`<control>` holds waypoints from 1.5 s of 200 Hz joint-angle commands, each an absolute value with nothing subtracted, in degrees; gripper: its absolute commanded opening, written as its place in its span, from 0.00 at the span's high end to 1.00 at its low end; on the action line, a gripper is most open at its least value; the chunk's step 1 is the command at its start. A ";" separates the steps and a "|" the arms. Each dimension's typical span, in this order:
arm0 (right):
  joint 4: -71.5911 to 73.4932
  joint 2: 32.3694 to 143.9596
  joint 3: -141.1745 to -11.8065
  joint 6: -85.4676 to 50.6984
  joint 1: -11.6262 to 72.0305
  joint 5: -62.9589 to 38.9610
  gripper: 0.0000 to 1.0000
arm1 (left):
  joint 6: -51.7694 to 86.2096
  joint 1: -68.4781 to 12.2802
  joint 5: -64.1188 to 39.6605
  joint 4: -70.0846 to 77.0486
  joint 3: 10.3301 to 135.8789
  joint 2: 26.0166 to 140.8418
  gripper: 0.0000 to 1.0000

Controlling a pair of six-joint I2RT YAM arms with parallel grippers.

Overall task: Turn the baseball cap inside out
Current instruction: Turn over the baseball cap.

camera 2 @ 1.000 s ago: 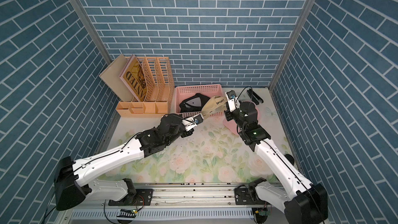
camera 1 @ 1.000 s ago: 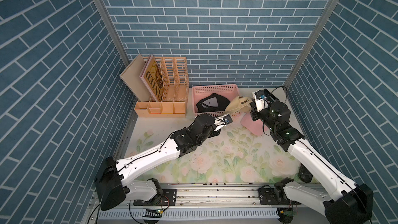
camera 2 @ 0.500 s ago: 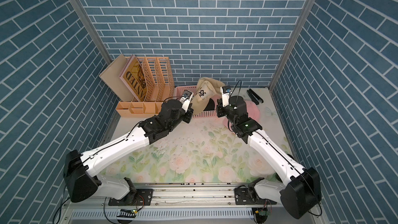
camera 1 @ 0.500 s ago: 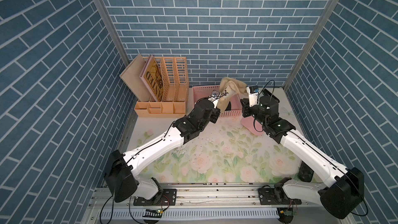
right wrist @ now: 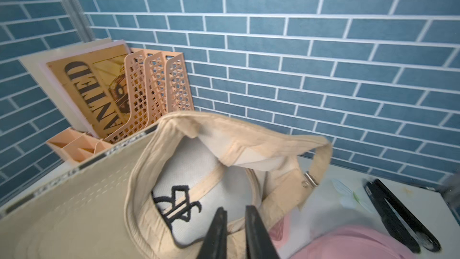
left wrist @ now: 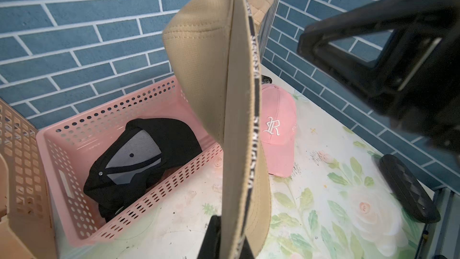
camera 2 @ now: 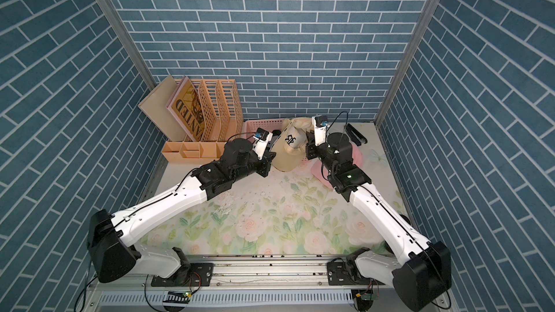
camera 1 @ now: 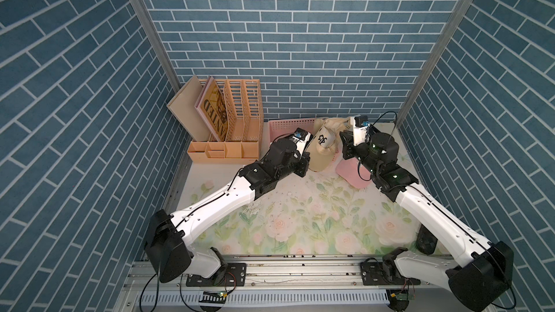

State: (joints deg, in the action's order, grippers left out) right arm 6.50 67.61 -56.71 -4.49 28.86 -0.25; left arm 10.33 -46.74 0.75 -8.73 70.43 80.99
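Note:
The beige baseball cap (camera 1: 322,145) (camera 2: 289,148) hangs in the air in front of the pink basket, brim down and crown up. My left gripper (left wrist: 230,240) (camera 1: 304,157) is shut on the edge of its brim, and the cap (left wrist: 206,58) rises from it. My right gripper (right wrist: 235,214) (camera 1: 345,142) is at the cap's opening. Its fingers stand a narrow gap apart, not yet closed on the beige rim band. The white lining and the back of the black logo (right wrist: 178,205) face it.
A pink cap (camera 1: 351,172) (left wrist: 276,125) lies on the floral mat under my right wrist. The pink basket (left wrist: 112,95) holds a black cap (left wrist: 149,150). An orange file rack (camera 1: 237,115) stands at the back left. Black objects lie at the right edge (left wrist: 408,190) and the back right (right wrist: 398,215).
A second ago the cap was stretched low between both grippers. It then rose over the basket and now hangs lower, brim down. My right gripper has shifted to its opening.

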 commanded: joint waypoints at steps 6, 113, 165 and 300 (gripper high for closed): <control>16.36 69.61 -51.74 -6.09 29.09 -10.30 0.90 | 11.18 -46.75 -2.63 -5.68 70.98 79.47 1.00; 25.75 95.17 -64.68 -7.84 29.27 -20.30 0.55 | 7.24 -51.51 -4.31 -10.24 74.66 79.86 1.00; 22.94 80.83 -55.69 -6.67 28.57 -13.82 0.38 | 10.38 -48.85 3.40 -14.36 74.56 79.86 1.00; 28.27 84.14 -57.96 -11.99 26.51 -5.86 0.85 | 11.52 -49.45 -5.08 -12.34 73.67 79.23 1.00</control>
